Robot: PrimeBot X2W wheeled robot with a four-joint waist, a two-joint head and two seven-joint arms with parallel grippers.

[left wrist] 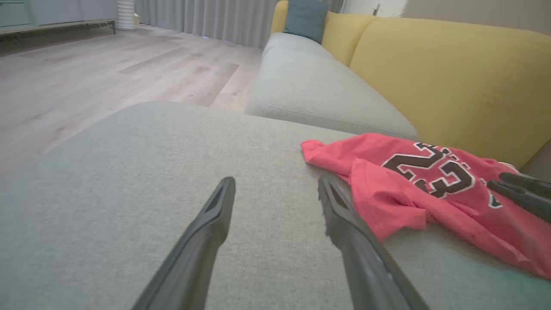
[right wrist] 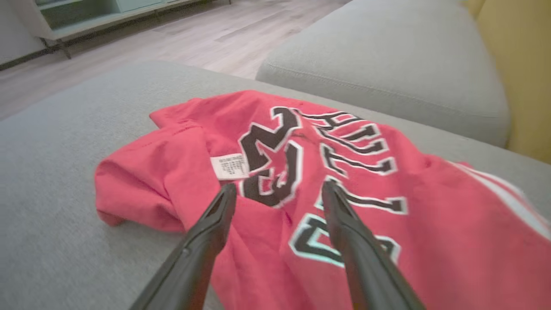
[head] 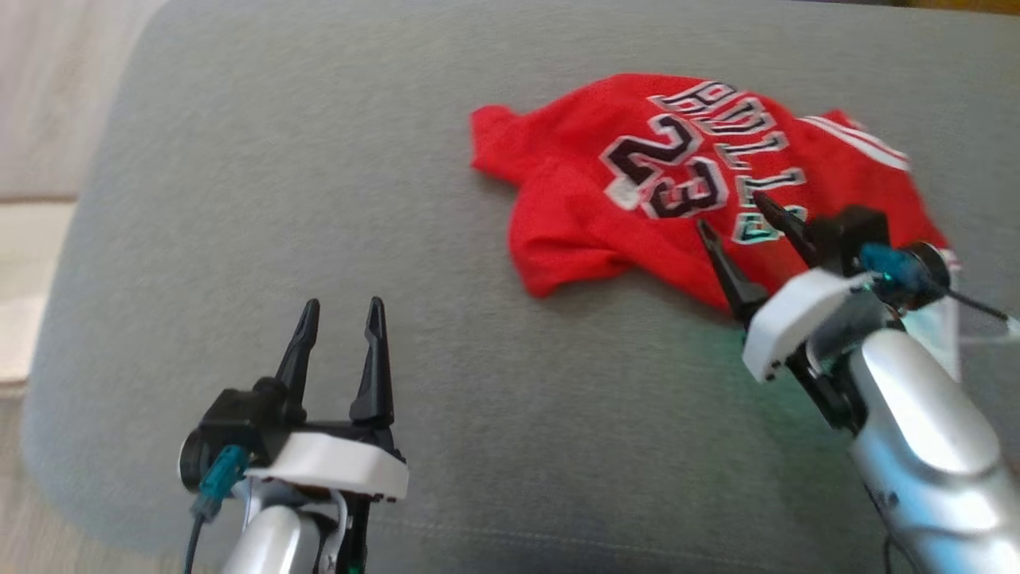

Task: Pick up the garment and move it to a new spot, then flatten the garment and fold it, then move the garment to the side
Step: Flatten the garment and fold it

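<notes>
The garment (head: 637,183) is a red jersey with the number 23 and black-and-white lettering, lying crumpled on a grey cushion (head: 319,199). It also lies at the right of the left wrist view as the jersey (left wrist: 413,189), and spreads under the fingers in the right wrist view, garment (right wrist: 267,150). My right gripper (head: 729,211) hovers open over its near edge, fingers spread above the lettering, nothing between them; right gripper (right wrist: 279,191). My left gripper (head: 343,307) stands open over bare cushion, well left of the jersey; left gripper (left wrist: 275,185).
A second grey seat cushion (left wrist: 310,86) and a yellow backrest (left wrist: 452,77) lie beyond the jersey. A teal pillow (left wrist: 305,19) sits at the far end. Wooden floor (left wrist: 86,73) runs along the cushion's left side, with a low cabinet (right wrist: 86,17) further off.
</notes>
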